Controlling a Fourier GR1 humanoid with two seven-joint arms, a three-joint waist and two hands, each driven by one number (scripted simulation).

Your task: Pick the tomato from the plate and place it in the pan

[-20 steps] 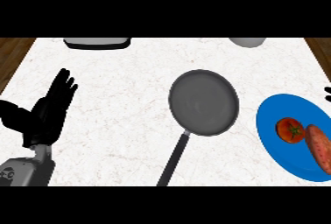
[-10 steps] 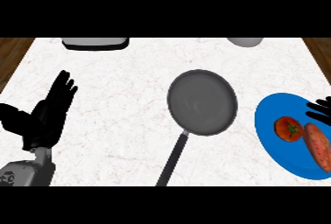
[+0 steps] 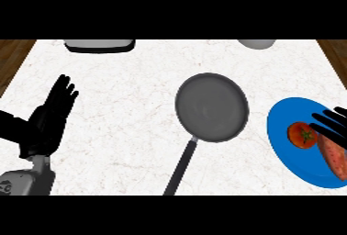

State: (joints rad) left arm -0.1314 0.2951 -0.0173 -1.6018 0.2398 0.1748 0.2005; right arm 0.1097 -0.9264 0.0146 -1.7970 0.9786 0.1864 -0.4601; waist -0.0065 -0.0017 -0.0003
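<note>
Fingers (image 3: 331, 123) of the right hand (image 3: 335, 126) are seen spread and straight at the right edge, laid over the blue plate (image 3: 284, 151), their tips just beside the tomato (image 3: 302, 135) with nothing gripped. That tomato is found on the plate's left part, its green stalk showing, and a long orange-red vegetable (image 3: 335, 157) is lain next to it, partly covered by the fingers. No writing or brand can be read on anything. Over at the left edge the left hand (image 3: 49, 120) is held open, fingers up, resting above the white marbled counter (image 3: 122, 151), with its grey forearm (image 3: 27, 181) seen below. Between the hands the dark pan (image 3: 211, 107) is set, bare inside, its black handle (image 3: 181, 166) pointed toward the lower edge; it is kept apart from the plate by a strip of counter. Along the far edge a grey-and-dark appliance (image 3: 99, 44) and a pale round vessel (image 3: 256, 43) are cut off by the frame. Brown wood is glimpsed at both far corners.
</note>
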